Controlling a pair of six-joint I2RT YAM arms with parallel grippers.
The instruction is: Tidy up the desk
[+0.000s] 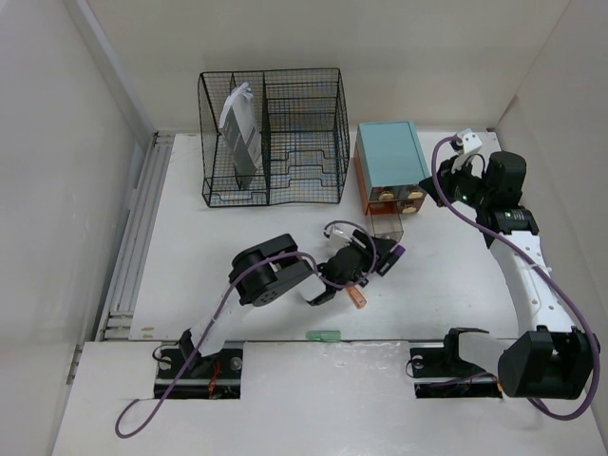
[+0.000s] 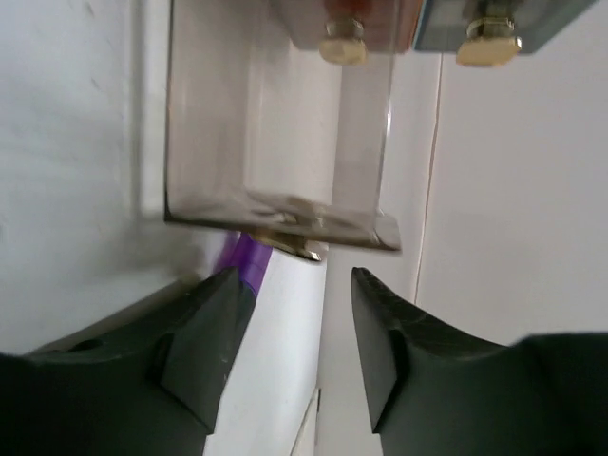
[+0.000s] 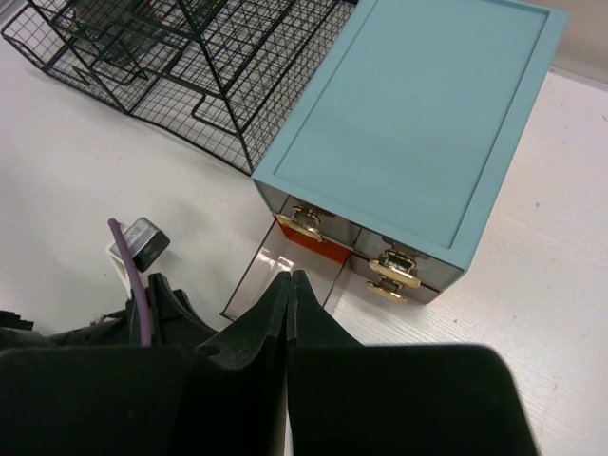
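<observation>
White walls enclose the desk [image 1: 237, 228], a broad matt tabletop that fills most of the overhead view. At its far side stands a black wire rack [image 1: 275, 133], with one grey packet [image 1: 239, 133] filed upright in its left bay. Just right of it sits a teal-topped drawer box [image 1: 389, 157], one clear drawer [image 1: 385, 226] pulled out toward the arms, evidently to receive loose articles. Left gripper [image 2: 294, 285] faces that drawer's front, fingers moderately spread, nothing clearly held. Right gripper [image 3: 288, 285] hovers near the box, fingers pressed together, apparently empty, judged on standby. A small green item [image 1: 324, 334] lies unfiled at the near edge.
</observation>
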